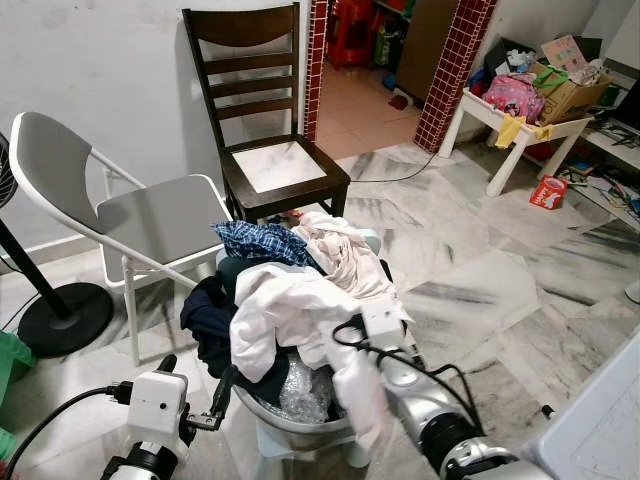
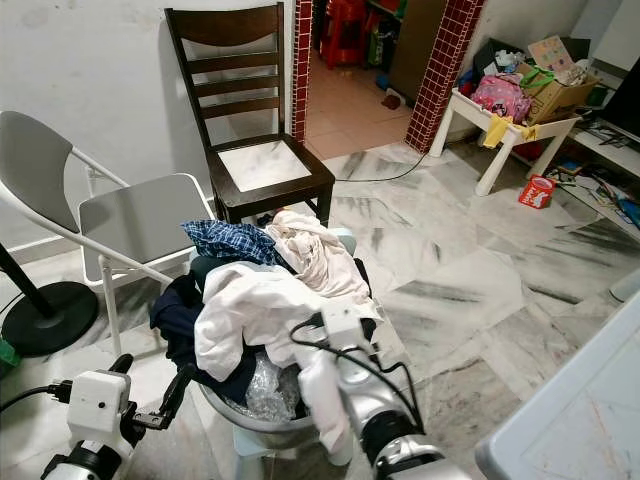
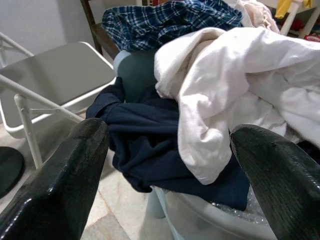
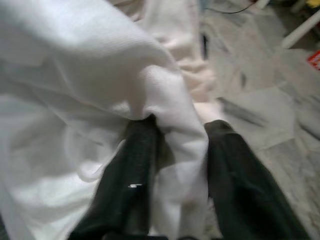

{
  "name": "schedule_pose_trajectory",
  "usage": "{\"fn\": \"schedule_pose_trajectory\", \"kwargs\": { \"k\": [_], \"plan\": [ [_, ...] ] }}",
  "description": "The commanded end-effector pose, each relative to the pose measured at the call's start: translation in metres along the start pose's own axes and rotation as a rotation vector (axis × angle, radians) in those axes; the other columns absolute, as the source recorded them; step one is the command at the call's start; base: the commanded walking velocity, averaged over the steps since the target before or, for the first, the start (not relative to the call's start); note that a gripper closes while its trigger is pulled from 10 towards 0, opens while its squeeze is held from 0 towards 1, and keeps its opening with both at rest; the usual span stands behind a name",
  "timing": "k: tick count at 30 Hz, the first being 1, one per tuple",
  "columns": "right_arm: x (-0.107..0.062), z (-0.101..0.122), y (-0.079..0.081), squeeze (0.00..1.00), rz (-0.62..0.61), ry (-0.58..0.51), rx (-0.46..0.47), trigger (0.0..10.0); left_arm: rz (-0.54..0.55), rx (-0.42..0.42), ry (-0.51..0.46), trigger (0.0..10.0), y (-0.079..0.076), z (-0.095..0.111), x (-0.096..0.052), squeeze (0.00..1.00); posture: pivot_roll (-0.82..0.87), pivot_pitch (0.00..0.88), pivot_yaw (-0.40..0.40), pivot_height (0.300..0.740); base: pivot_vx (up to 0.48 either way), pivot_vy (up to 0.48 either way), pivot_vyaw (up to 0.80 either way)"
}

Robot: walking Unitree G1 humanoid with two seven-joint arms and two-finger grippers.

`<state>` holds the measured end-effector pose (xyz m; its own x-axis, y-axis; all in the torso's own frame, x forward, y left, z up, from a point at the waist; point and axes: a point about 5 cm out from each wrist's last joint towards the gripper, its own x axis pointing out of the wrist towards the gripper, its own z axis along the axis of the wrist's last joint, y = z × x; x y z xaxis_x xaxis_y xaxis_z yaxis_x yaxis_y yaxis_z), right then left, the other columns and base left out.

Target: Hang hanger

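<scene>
Pinching white garment (image 4: pixel 165 100) — right claw (image 4: pixel 180 150); left claw (image 3: pixel 165 165) spread wide; no writing legible.

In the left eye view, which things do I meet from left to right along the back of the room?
Grey folding chair → dark wooden chair → red tiled pillar → white table piled with clutter → red box on the floor.

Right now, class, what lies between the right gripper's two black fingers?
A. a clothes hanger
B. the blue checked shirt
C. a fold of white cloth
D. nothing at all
C: in the right wrist view, a fold of the white garment sits pinched between the right gripper fingers, over the laundry basin.
</scene>
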<state>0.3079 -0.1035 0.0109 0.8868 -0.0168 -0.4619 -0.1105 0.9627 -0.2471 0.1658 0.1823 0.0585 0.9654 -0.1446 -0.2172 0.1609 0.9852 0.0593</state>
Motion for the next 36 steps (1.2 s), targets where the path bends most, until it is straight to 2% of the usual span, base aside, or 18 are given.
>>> {"fn": "schedule_pose_trajectory", "kwargs": {
  "k": [1, 8, 12, 16, 17, 19, 22, 24, 25, 26, 27, 36],
  "plan": [
    [0.002, 0.003, -0.008, 0.00, -0.038, -0.010, 0.011, 0.0, 0.004, 0.000, 0.005, 10.0, 0.000, -0.002, 0.000, 0.00, 0.19, 0.053, -0.081, 0.740, 0.000, 0.000, 0.00],
    [0.002, -0.002, -0.029, 0.00, -0.072, -0.033, -0.026, 0.0, 0.020, 0.003, 0.020, 10.0, 0.006, -0.008, 0.003, 0.00, 0.19, 0.053, -0.082, 0.740, 0.000, 0.000, 0.00],
    [0.001, -0.005, -0.032, 0.00, -0.062, -0.037, -0.037, 0.0, 0.026, 0.004, 0.028, 10.0, 0.008, -0.012, 0.004, 0.00, 0.18, 0.053, -0.082, 0.740, 0.000, 0.000, 0.00],
    [-0.001, -0.002, -0.020, 0.00, 0.076, -0.084, 0.070, 0.0, 0.033, 0.004, 0.038, 10.0, 0.010, -0.019, 0.006, 0.00, 0.18, 0.051, -0.078, 0.740, 0.000, 0.000, 0.00],
    [-0.004, 0.010, -0.008, 0.00, 0.200, -0.153, 0.099, 0.0, 0.036, 0.005, 0.046, 10.0, 0.012, -0.025, 0.008, 0.00, 0.17, 0.046, -0.076, 0.740, 0.000, 0.000, 0.00],
    [-0.007, 0.018, 0.001, 0.00, 0.284, -0.204, 0.089, 0.0, 0.042, 0.009, 0.055, 10.0, 0.014, -0.029, 0.010, 0.00, 0.16, 0.042, -0.074, 0.740, 0.000, 0.000, 0.00],
    [-0.009, 0.022, 0.006, 0.00, 0.333, -0.227, 0.064, 0.0, 0.050, 0.014, 0.059, 10.0, 0.016, -0.033, 0.013, 0.00, 0.16, 0.037, -0.074, 0.740, 0.000, 0.000, 0.00],
    [-0.010, 0.018, 0.009, 0.00, 0.378, -0.213, -0.043, 0.0, 0.057, 0.017, 0.062, 10.0, 0.017, -0.037, 0.018, 0.00, 0.16, 0.032, -0.075, 0.740, 0.000, 0.000, 0.00],
    [-0.010, 0.015, 0.010, 0.00, 0.388, -0.199, -0.080, 4.4, 0.058, 0.016, 0.062, 10.0, 0.017, -0.038, 0.019, 0.00, 0.16, 0.032, -0.075, 0.740, 0.000, 0.000, 0.00],
    [-0.010, 0.013, 0.010, 0.00, 0.392, -0.187, -0.110, 4.4, 0.058, 0.017, 0.064, 10.0, 0.018, -0.038, 0.020, 0.00, 0.16, 0.031, -0.075, 0.740, 0.000, 0.000, 0.00],
    [-0.010, 0.008, 0.009, 0.00, 0.394, -0.166, -0.121, 10.0, 0.057, 0.018, 0.060, 10.0, 0.017, -0.037, 0.021, 0.00, 0.16, 0.030, -0.075, 0.740, 0.000, 0.000, 0.00],
    [-0.012, 0.002, 0.006, 0.00, 0.390, -0.162, -0.153, 10.0, 0.084, 0.032, 0.005, 10.0, 0.022, -0.014, 0.023, 0.00, 0.15, 0.034, -0.069, 0.740, 0.000, 0.000, 0.00]
  ]
}}
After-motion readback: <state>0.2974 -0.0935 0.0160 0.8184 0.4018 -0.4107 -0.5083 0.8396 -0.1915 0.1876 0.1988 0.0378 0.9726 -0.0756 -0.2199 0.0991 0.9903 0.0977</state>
